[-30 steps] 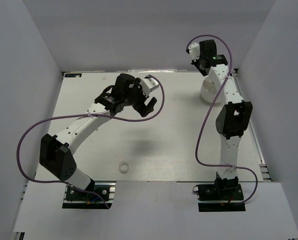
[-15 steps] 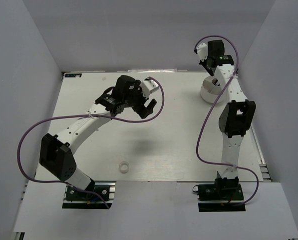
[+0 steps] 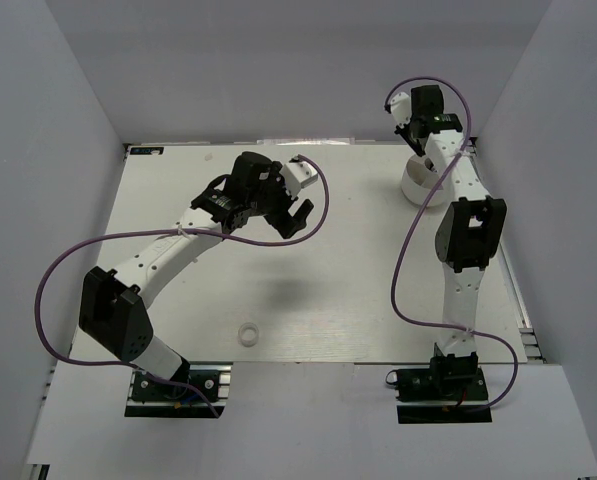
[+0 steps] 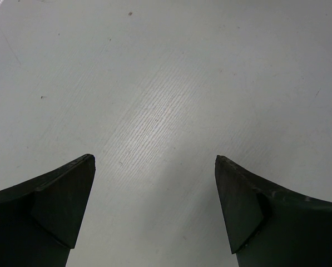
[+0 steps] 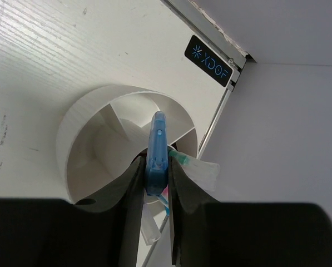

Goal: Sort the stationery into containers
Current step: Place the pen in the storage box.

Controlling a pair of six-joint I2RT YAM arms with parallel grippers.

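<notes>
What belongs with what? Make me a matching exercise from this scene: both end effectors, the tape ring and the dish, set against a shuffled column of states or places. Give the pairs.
1. left end effector
2. right end effector
3. tape ring
4. divided dish

A. toward the far right corner of the table
B. shut on the light-blue tube
C. open over bare table
D. lying near the table's front edge

Pairs: 1-C; 2-B; 3-D; 4-A

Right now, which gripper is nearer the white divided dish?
Right. The right gripper hangs directly over the dish, shut on a light-blue tube; the left gripper, open, is far off to its left.
</notes>
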